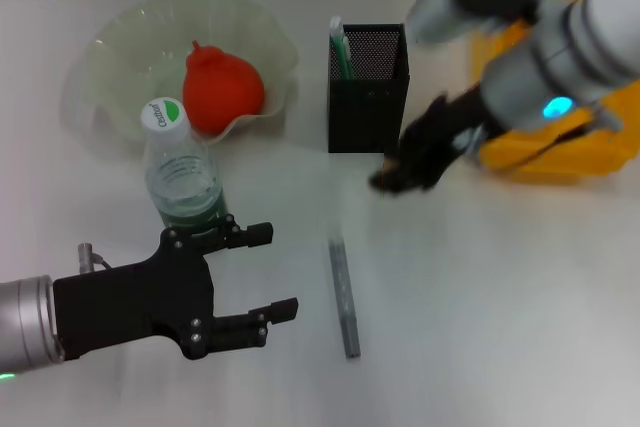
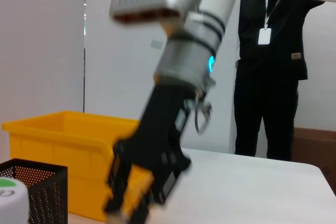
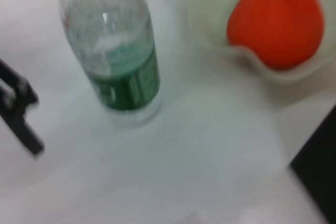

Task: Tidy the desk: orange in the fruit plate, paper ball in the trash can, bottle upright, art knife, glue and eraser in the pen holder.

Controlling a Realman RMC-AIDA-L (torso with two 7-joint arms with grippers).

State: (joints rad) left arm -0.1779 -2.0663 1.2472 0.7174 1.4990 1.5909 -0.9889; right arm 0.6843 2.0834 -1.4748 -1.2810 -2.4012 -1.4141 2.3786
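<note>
White and smooth, the table (image 1: 500,297) carries most of the things toward its far edge. At the far left corner sits the fruit plate (image 1: 120,47), and the orange (image 1: 222,87) lies inside it, against the wall nearest the table's middle. Just in front of the plate the bottle (image 1: 180,172) stands upright with its cap on. The pen holder (image 1: 368,87) stands at the middle of the far edge, with a pale green-and-white thing sticking up in its left corner; what that is cannot be told. The trash can (image 1: 560,152) sits at the far right corner, partly hidden by the right arm. A grey art knife (image 1: 344,297) lies flat near the middle of the table, running from the far side toward the near edge.

The left tool (image 1: 268,272) hangs over the near left part of the table, just in front of the bottle, its two fingers spread wide and holding nothing; the upper finger is close to the bottle's base, and whether they touch cannot be told. The right tool (image 1: 405,172) is low over the table, just beside the pen holder's near right corner. It is blurred, but its fingers are partly open and most likely hold something; what that is cannot be told.
</note>
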